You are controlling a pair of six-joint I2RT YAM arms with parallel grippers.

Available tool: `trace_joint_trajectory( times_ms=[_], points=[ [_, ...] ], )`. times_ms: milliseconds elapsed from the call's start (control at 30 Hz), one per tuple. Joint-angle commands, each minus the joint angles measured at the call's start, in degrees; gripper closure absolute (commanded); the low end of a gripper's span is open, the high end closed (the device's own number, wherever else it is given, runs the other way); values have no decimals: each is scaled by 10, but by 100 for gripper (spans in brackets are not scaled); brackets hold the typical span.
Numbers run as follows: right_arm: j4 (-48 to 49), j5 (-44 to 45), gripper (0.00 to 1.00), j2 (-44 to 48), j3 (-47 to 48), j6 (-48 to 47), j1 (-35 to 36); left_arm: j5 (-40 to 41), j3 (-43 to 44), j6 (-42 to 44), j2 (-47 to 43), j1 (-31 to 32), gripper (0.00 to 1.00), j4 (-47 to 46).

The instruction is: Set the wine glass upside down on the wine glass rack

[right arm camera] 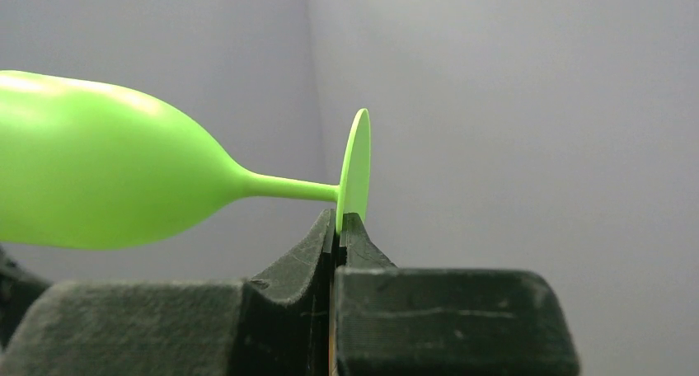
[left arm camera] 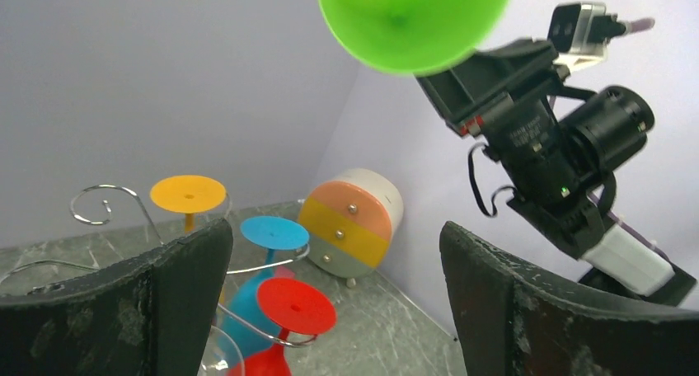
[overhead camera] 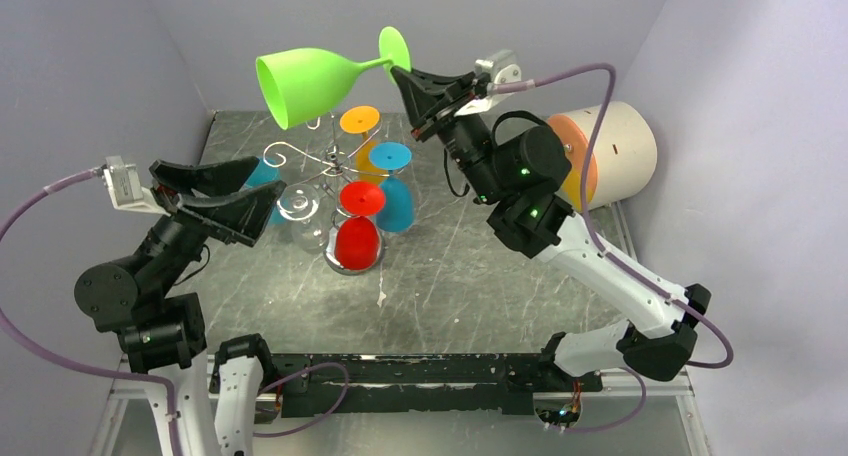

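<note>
At the rim of the foot disc, the right hand (right arm camera: 340,223) is pinched shut on the green glass (right arm camera: 99,186), with only a sliver of the thin edge between its black, scuffed fingers. The glass lies about level, high above the rack (overhead camera: 337,160), bowl pointing left and mouth open toward the left hand (overhead camera: 255,196). That hand is spread wide and empty, high beside the rack's left side.

By my reading, the lift is done and the rest remains. The glass must be tipped bowl-down and its stem slid into a free arm so the foot sits on the wire. A scroll arm on the left looks unoccupied.

The glass looks like opaque, matte plastic, with a flat round foot, a slim stem and a tulip bowl. The rack is thin shiny wire curling into scrolls. Orange (overhead camera: 360,119), blue (overhead camera: 390,156), red (overhead camera: 357,241) and clear (overhead camera: 300,216) glasses hang from it, inverted. Under it the desk (overhead camera: 470,276) is grey and marbled.
</note>
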State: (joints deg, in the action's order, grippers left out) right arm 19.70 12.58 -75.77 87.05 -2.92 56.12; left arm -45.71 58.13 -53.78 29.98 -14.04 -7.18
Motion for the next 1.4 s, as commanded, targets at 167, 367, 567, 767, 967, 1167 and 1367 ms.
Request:
trace_joint_trajectory(
  times_ms=[167, 367, 567, 767, 967, 1167, 1367],
  points=[
    [139, -59, 100, -22, -15, -308, 2, -88, 65, -5, 24, 2, 6, 82],
    [194, -115, 100, -55, -19, -529, 2, -114, 132, 16, 62, 2, 13, 138],
    [248, -145, 100, -83, -28, -658, 9, -95, 161, -40, 99, 2, 22, 86],
    [320, -197, 100, -93, -76, -781, 17, -107, 187, -131, 153, 2, 32, 12],
    [282, -233, 100, -99, -83, -893, 58, -112, 222, -178, 196, 2, 34, -26],
    [215, -205, 100, -115, -62, -989, 118, -115, 215, -196, 214, 2, 35, -44],
    [166, -168, 100, -142, -30, -1028, 147, -137, 176, -205, 205, 2, 37, -74]
  ],
)
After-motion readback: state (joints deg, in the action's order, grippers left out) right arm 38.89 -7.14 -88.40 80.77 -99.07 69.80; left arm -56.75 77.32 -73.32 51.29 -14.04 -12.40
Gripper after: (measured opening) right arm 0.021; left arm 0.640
